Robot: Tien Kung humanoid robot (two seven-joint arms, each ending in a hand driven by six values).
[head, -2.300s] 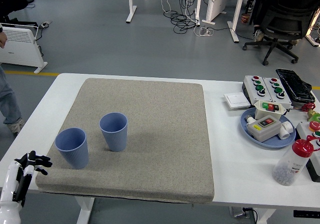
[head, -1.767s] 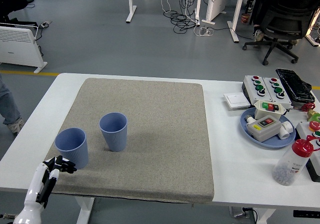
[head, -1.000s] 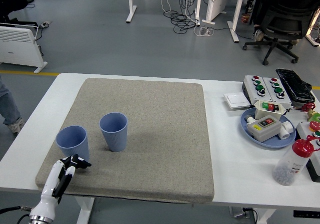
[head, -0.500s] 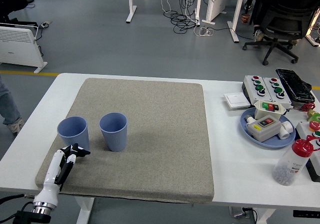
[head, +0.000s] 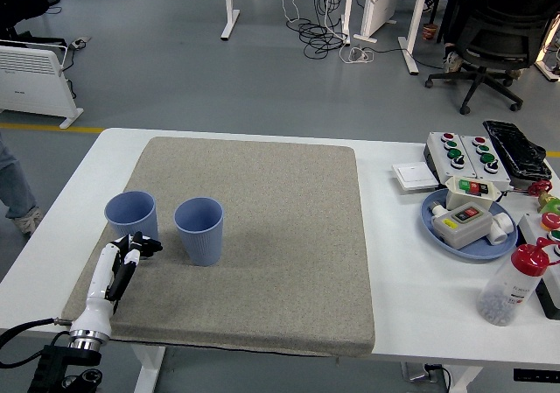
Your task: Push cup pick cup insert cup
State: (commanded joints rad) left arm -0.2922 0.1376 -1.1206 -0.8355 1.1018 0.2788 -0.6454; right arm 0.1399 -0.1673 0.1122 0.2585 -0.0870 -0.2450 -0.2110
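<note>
left robot hand [head: 131,249] touches left cup [head: 131,215] base.

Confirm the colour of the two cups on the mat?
Both cups are blue, a muted periwinkle shade. Head view shows them clearly on the grey mat.

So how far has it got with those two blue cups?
It is in the pushing stage. The left hand sits right at the base of the left cup, which now stands upright almost level with the right cup on the grey mat, farther back than a couple of seconds ago. Nothing is lifted yet. Picking up one cup and slotting it into the other remain.
</note>
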